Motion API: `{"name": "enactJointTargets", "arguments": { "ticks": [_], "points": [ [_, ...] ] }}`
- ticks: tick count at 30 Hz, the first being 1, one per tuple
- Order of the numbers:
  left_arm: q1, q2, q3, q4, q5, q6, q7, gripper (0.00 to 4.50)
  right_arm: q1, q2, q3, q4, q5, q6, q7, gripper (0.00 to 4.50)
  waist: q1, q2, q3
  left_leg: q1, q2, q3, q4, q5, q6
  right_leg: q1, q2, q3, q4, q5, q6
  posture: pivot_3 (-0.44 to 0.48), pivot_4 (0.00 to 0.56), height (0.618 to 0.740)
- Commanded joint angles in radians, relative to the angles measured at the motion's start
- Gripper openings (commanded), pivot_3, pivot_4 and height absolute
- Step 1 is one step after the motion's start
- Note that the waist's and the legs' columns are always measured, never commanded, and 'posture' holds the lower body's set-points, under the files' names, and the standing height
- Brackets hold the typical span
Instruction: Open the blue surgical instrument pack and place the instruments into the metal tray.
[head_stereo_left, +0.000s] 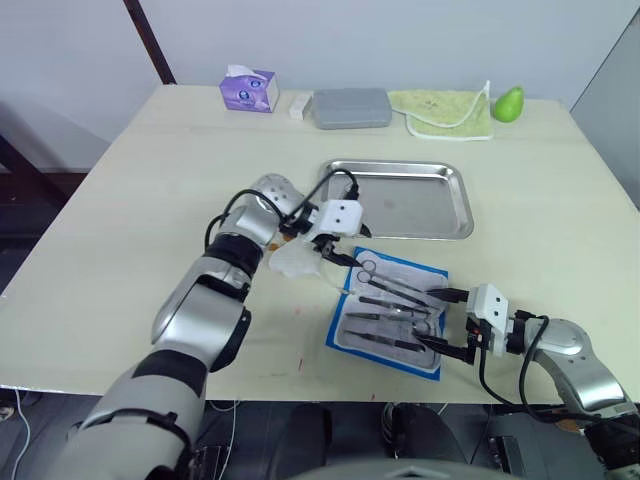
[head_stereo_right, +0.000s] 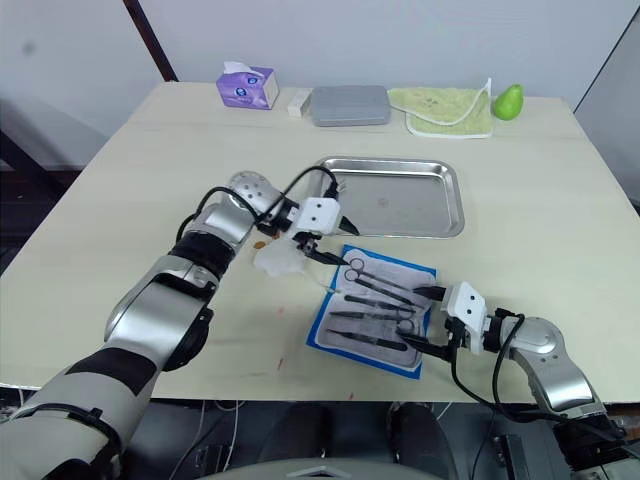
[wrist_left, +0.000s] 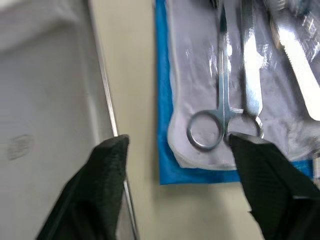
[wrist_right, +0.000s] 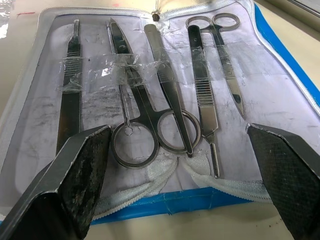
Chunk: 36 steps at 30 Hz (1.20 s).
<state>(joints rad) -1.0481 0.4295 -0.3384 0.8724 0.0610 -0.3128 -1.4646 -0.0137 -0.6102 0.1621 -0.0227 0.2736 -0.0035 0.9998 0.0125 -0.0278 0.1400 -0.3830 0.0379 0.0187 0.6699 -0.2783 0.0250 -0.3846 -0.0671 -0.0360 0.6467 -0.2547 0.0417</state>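
**Pack lies open, tray bare**

My left gripper (head_stereo_left: 338, 254) hangs with fingers spread over the scissors' rings at the far edge of the blue surgical instrument pack (head_stereo_left: 388, 312), beside the metal tray (head_stereo_left: 400, 199). My right gripper (head_stereo_left: 442, 322), fingers parted, brackets the near edge; the instruments (wrist_right: 150, 100) lie inside.

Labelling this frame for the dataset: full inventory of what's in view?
blue surgical instrument pack: 1, blue edge, pale lining, open flat, near table edge
instruments: about 5, dark silver, lying in the pack
metal tray: 1, silver, mid-table behind the pack
tissue box: 1, purple, far edge
case: 1, grey, far edge
cloth: 1, yellow-green, far edge
pear-shaped object: 1, green, far corner
left gripper: open, over the pack's far corner
right gripper: open, at the pack's near end
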Motion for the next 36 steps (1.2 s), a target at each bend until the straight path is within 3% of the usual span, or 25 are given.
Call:
{"name": "enactJointTargets", "arguments": {
  "ticks": [1,4,10,12,14,17,21,25,30,34,36],
  "points": [
    [0.076,0.067,0.108,-0.191,-0.184,0.191,-0.105,3.4,0.047,-0.007,0.06,0.066,-0.062,0.048,0.012,4.5,-0.001,0.001,0.0,0.0,0.0,0.0,0.0,0.0,0.0,0.0,0.0,0.0,0.0,0.0,0.0,0.0,0.15,0.736],
    [0.184,0.158,0.185,-0.379,-0.344,0.399,-0.15,3.4,0.052,-0.006,0.059,0.066,-0.06,0.046,0.011,4.5,-0.009,0.001,0.001,0.001,0.001,0.0,0.0,0.0,0.0,0.0,0.001,0.001,0.0,0.0,0.0,0.0,0.15,0.736],
    [0.333,0.295,0.285,-0.555,-0.456,0.55,-0.139,3.4,0.059,-0.008,0.053,0.068,-0.059,0.039,0.014,4.5,0.0,0.001,0.001,0.002,0.002,-0.003,0.0,0.0,0.0,0.0,0.001,0.002,0.001,0.0,0.0,0.0,0.15,0.736],
    [0.383,0.349,0.314,-0.613,-0.495,0.6,-0.138,4.13,0.062,-0.008,0.051,0.066,-0.058,0.038,0.016,4.5,0.001,0.001,0.001,0.003,0.002,-0.003,0.0,0.0,0.0,0.0,0.001,0.002,0.001,0.0,0.0,0.0,0.15,0.736],
    [0.405,0.381,0.328,-0.644,-0.509,0.628,-0.13,4.45,0.064,-0.01,0.049,0.067,-0.057,0.036,0.019,4.5,0.002,0.001,0.001,0.003,0.002,-0.003,0.0,0.0,0.0,0.0,0.001,0.002,0.002,0.0,0.0,0.0,0.15,0.736],
    [0.413,0.398,0.318,-0.675,-0.512,0.654,-0.127,4.45,0.063,-0.011,0.049,0.072,-0.057,0.033,0.023,4.5,0.002,0.001,0.001,0.003,0.002,-0.002,0.0,0.0,0.0,0.0,0.001,0.003,0.002,0.0,-0.001,0.0,0.15,0.736],
    [0.401,0.374,0.27,-0.721,-0.499,0.685,-0.1,4.45,0.057,-0.01,0.049,0.075,-0.056,0.033,0.024,4.5,0.002,0.001,0.001,0.003,0.002,0.0,0.0,0.0,0.0,0.0,0.001,0.003,0.002,0.0,-0.001,0.0,0.15,0.736],
    [0.366,0.294,0.18,-0.734,-0.419,0.657,-0.039,4.45,0.049,-0.008,0.048,0.081,-0.057,0.033,0.023,4.5,0.002,0.001,0.001,0.003,0.001,0.001,0.0,0.0,0.0,0.0,0.001,0.003,0.001,0.0,0.0,0.0,0.15,0.736],
    [0.266,0.194,0.075,-0.63,-0.348,0.667,-0.038,4.45,0.05,-0.007,0.047,0.081,-0.059,0.033,0.019,4.5,0.001,0.0,0.0,0.002,0.001,0.001,0.0,0.0,0.0,0.001,0.004,0.007,0.002,0.0,0.0,0.0,0.15,0.736],
    [0.206,0.104,-0.01,-0.465,-0.229,0.48,-0.031,3.22,0.068,-0.001,0.046,0.069,-0.057,0.035,0.005,4.5,0.001,0.0,0.0,0.002,0.001,0.001,0.0,0.0,0.0,0.001,0.005,0.007,0.001,0.0,-0.001,0.0,0.15,0.736],
    [0.193,0.079,-0.026,-0.411,-0.196,0.412,-0.036,3.22,0.071,0.001,0.045,0.063,-0.056,0.038,0.001,4.5,0.001,0.0,0.0,0.002,0.001,0.001,0.0,0.0,0.0,0.0,0.005,0.008,0.001,0.0,-0.001,0.0,0.15,0.736]
  ]
}}
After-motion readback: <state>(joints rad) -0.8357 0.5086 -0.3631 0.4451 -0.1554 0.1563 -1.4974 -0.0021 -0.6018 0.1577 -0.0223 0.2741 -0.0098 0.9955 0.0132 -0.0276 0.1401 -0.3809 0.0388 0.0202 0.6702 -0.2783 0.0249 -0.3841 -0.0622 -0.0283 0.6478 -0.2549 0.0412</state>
